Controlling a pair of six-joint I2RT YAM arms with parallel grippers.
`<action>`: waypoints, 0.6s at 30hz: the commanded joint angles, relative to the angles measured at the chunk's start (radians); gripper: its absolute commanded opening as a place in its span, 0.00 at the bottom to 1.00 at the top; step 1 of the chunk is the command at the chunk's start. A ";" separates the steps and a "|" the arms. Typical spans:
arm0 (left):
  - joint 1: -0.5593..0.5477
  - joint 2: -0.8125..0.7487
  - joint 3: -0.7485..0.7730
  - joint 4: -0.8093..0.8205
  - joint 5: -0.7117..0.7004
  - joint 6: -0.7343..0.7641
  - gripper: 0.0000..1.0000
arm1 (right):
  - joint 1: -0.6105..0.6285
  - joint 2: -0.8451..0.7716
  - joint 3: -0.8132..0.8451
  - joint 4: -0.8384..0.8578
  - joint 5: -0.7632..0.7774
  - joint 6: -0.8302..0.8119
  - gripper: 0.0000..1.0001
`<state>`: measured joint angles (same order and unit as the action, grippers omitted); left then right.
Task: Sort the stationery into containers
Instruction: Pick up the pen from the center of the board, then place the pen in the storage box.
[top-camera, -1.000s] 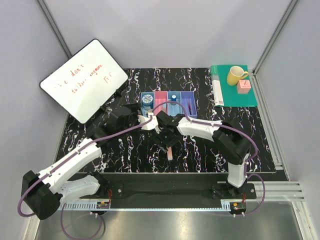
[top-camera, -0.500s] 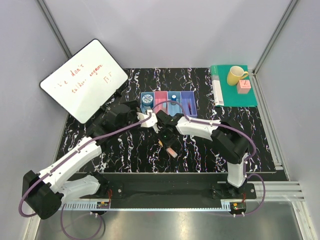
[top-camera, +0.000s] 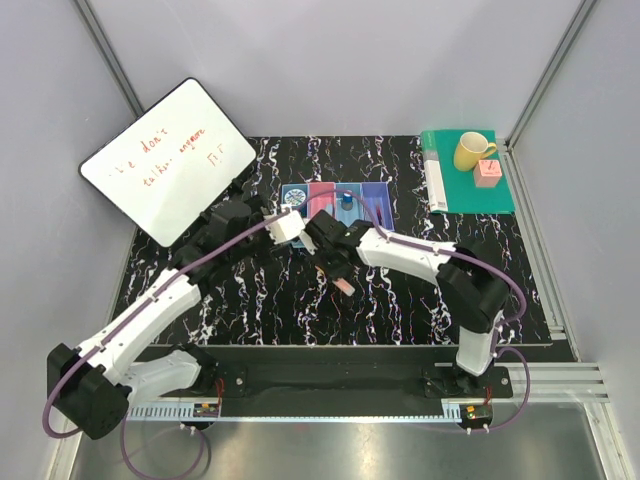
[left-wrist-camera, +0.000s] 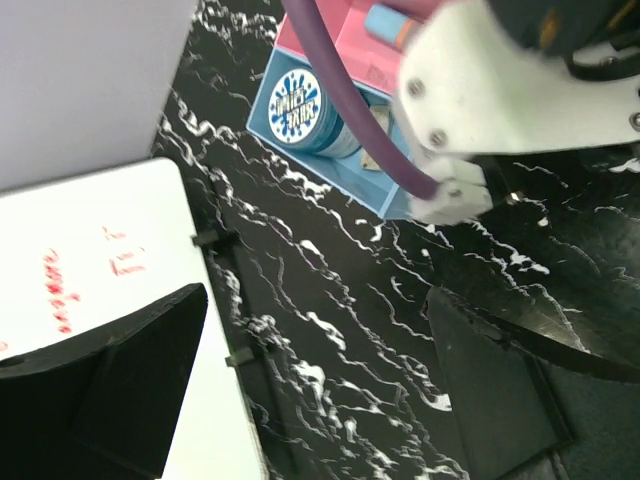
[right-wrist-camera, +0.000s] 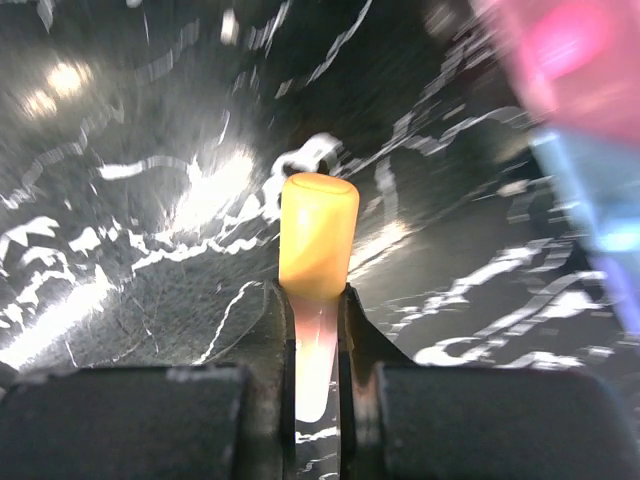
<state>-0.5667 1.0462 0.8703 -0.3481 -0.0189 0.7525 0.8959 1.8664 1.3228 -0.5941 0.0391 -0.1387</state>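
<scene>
Near bins (top-camera: 378, 186), right claw (right-wrist-camera: 318, 300) pinching orange bar (right-wrist-camera: 318, 235)

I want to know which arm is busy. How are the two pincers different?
The right pincer is shut on the orange-yellow bar; the left pincer is wide open and holds nothing. The right pincer is over the table; the left pincer looks toward the bin with the blue round bottle. Both are close to the row of bins.

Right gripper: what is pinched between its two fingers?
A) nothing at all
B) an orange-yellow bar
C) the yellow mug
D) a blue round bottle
B: in the right wrist view, the right gripper is shut on the orange-yellow bar, which sticks out past its fingertips.
</scene>
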 joint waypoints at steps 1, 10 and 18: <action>0.068 0.012 0.081 -0.006 0.063 -0.197 0.99 | 0.008 -0.101 0.090 0.054 0.107 -0.053 0.00; 0.200 0.029 0.182 -0.011 0.129 -0.416 0.99 | -0.101 -0.105 0.196 0.119 0.252 -0.046 0.00; 0.209 0.058 0.233 -0.011 0.163 -0.455 0.99 | -0.219 0.092 0.489 0.123 0.199 -0.007 0.00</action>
<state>-0.3626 1.0866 1.0393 -0.3977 0.1009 0.3424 0.7044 1.8740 1.6619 -0.5201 0.2359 -0.1715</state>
